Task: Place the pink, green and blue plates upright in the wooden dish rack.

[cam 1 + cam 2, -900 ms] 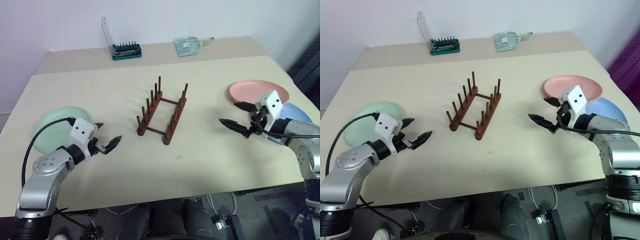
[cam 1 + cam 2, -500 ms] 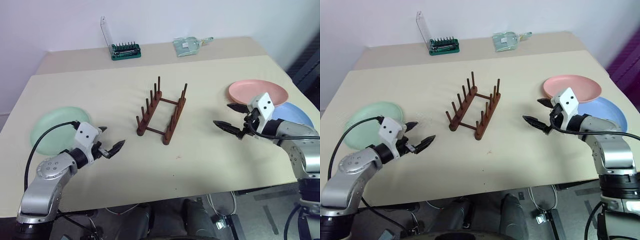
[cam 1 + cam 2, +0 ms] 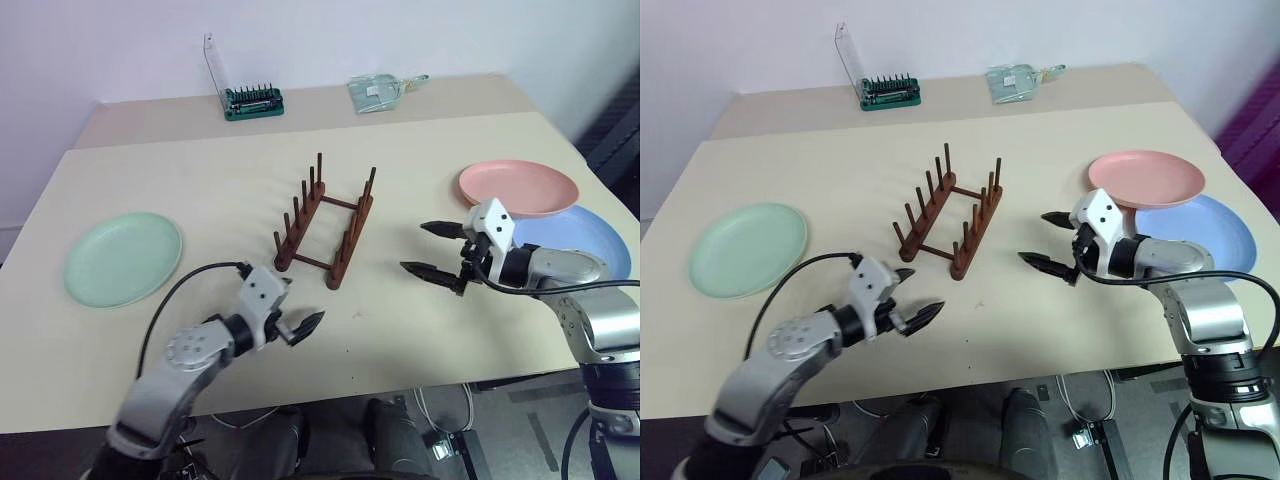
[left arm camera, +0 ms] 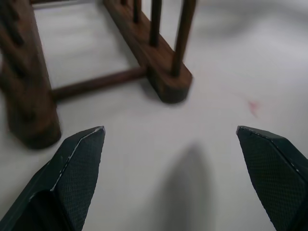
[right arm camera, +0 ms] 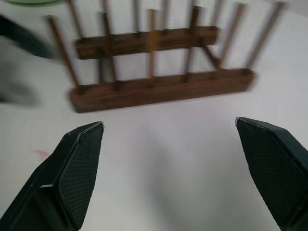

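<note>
Left gripper (image 3: 297, 322) lower centre, fingers spread, empty. Right gripper (image 3: 432, 250) right of centre, spread, empty. Wooden dish rack (image 3: 326, 222) mid-frame between them, bare. Green plate (image 3: 122, 257) far left; pink plate (image 3: 518, 187) overlapping blue plate (image 3: 592, 240) at right.

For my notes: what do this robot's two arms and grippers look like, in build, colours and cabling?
Both arms are silver-grey metal with rounded joint housings. Each ends in a white boxy wrist block with small dark dots, then a gripper with two black pointed fingers, textured on the inner faces: left gripper, right gripper. A black cable loops along each forearm.
</note>
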You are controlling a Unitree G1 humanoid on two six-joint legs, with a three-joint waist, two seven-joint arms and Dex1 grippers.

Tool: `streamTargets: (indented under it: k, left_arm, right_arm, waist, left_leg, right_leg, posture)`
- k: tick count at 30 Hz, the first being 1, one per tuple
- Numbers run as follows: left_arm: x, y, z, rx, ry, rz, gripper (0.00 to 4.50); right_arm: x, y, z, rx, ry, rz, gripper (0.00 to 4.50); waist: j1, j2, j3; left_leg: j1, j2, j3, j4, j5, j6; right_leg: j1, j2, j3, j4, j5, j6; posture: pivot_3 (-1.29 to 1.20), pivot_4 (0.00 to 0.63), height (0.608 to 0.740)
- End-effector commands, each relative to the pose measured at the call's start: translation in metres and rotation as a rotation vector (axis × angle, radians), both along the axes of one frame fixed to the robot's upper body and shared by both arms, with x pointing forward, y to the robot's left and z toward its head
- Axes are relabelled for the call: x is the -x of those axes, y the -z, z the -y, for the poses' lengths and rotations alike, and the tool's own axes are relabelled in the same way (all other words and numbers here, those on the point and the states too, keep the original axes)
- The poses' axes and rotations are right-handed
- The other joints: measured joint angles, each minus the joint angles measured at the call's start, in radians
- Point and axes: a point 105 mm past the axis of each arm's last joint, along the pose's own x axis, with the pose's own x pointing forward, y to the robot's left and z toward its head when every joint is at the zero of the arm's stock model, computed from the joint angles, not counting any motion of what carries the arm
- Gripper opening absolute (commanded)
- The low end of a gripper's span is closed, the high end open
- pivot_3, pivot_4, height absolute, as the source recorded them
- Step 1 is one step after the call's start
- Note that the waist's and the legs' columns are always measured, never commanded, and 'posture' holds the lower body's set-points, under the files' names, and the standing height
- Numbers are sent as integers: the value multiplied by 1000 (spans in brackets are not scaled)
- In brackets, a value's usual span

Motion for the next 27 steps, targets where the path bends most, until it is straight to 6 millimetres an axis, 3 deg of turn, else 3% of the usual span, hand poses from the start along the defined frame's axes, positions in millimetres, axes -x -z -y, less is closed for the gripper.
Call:
streamTargets:
  k: [1, 3, 6, 7, 9, 14, 15, 19, 22, 27]
  left_arm:
    - [-10, 6, 19, -20, -41, 1, 4500]
    - [-13, 13, 39, -18, -26, -29, 4500]
    - [-22, 18, 47, -24, -46, -49, 4500]
    - [-28, 18, 43, -25, -73, -51, 4255]
    - [-38, 13, 39, 0, -137, -32, 3649]
    - [-49, 11, 31, -10, -186, -2, 1072]
    - [-50, 11, 29, -16, -187, 3, 777]
    - [-57, 3, 20, -49, -135, 65, 752]
    - [-61, -19, 21, -48, 72, 196, 752]
    - [-64, -25, 25, -98, 421, 204, 752]
  right_arm:
    - [19, -13, -17, -8, -104, 8, 4482]
    - [32, -9, -23, 8, -145, -6, 4482]
    - [37, -6, -28, 8, -146, -18, 4482]
    - [35, -5, -31, 5, -142, -20, 4496]
    - [37, -4, -33, 0, -138, -24, 4500]
    - [39, 3, -35, -2, -129, -34, 4500]
    - [38, 3, -35, 2, -125, -32, 4500]
    - [35, 6, -26, 27, -80, -36, 4500]
    - [39, 17, -13, 88, -38, -46, 4500]
    - [47, 19, -9, 75, 17, -30, 4500]
  waist:
    - [0, 0, 0]
    - [10, 0, 0]
    - [25, 0, 0]
    - [26, 0, 0]
    - [29, 0, -1]
    - [28, -1, -1]
    - [27, -1, -1]
    - [26, 0, -1]
    - [28, -1, -1]
    - [25, -1, 0]
  left_leg:
    - [0, 0, 0, 0, 0, 0]
    - [0, 0, 0, 0, 0, 0]
    - [0, 0, 1, 1, 0, 0]
    - [0, 0, 1, 1, 0, 0]
    - [1, 0, 1, 1, 0, 0]
    - [2, 0, 1, 1, 0, 0]
    - [2, 0, 1, 1, 0, 0]
    - [3, 0, 1, 1, 0, 0]
    - [3, 0, 1, 1, 0, 0]
    - [1, 0, 1, 1, 0, 0]
  right_leg:
    - [0, 0, 0, 0, 0, 0]
    - [0, 0, 0, 0, 0, 0]
    - [0, 0, 0, 0, 0, 0]
    - [0, 0, 0, 0, 0, 0]
    - [2, 0, 0, 0, 0, 0]
    - [2, 0, 0, 0, 0, 0]
    - [3, 0, 0, 0, 0, 0]
    - [2, 0, 0, 0, 0, 0]
    - [2, 0, 0, 1, 0, 0]
    - [1, 0, 0, 0, 0, 0]
  posture:
    - [0, 150, 740]
    - [0, 150, 740]
    - [0, 150, 740]
    - [0, 150, 740]
    - [0, 150, 740]
    - [0, 150, 740]
    - [0, 150, 740]
    - [0, 150, 740]
    - [0, 150, 740]
    - [0, 150, 740]
